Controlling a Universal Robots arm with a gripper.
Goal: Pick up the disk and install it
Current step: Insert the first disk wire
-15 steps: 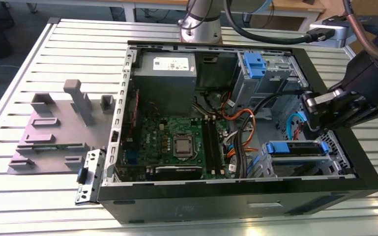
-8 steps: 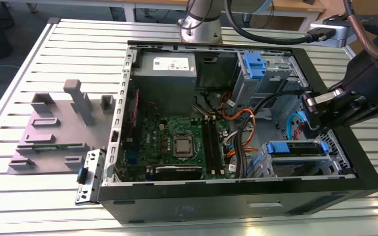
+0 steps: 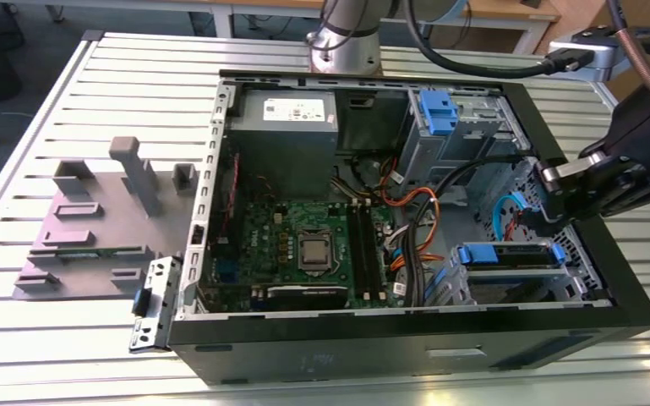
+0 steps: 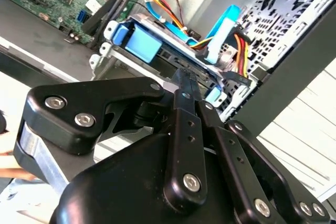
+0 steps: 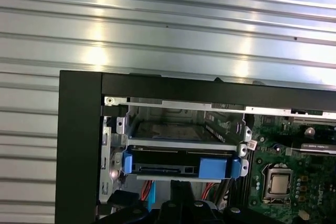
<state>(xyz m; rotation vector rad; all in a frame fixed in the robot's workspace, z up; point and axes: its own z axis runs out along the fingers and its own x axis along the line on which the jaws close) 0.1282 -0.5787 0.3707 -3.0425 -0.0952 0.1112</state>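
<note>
The ribbed metal worktop (image 3: 54, 101) carries an open black computer case (image 3: 415, 338), lying on its side with the interior exposed. Beside the case, toward the exterior view's left, stands a grey fixture (image 3: 99, 220) with upright posts.

Inside the case, the green motherboard (image 3: 302, 245) occupies the middle. A grey power-supply box (image 3: 285, 118) with a white sticker sits in the far corner. A metal drive cage (image 3: 460, 127) with a blue clip is at the far side toward the exterior view's right.

The robot arm (image 3: 641, 144) reaches over the case wall on the exterior view's right, with black cabling looped above it.

The disk (image 3: 510, 258) sits in the lower drive bay at the near corner of the case, toward the exterior view's right, its blue carrier frame visible. In the first wrist view the disk (image 5: 178, 163) lies level within the metal bay, blue frame ends at either side. In the second wrist view the disk (image 4: 157, 45) is seated in the bay, with blue, orange and yellow cables running just behind it.

The claw (image 4: 188, 85) is pressed together, fingertips meeting and holding nothing, just beside the bay and the disk's edge. Whether the tips touch the bay cannot be told.
</note>
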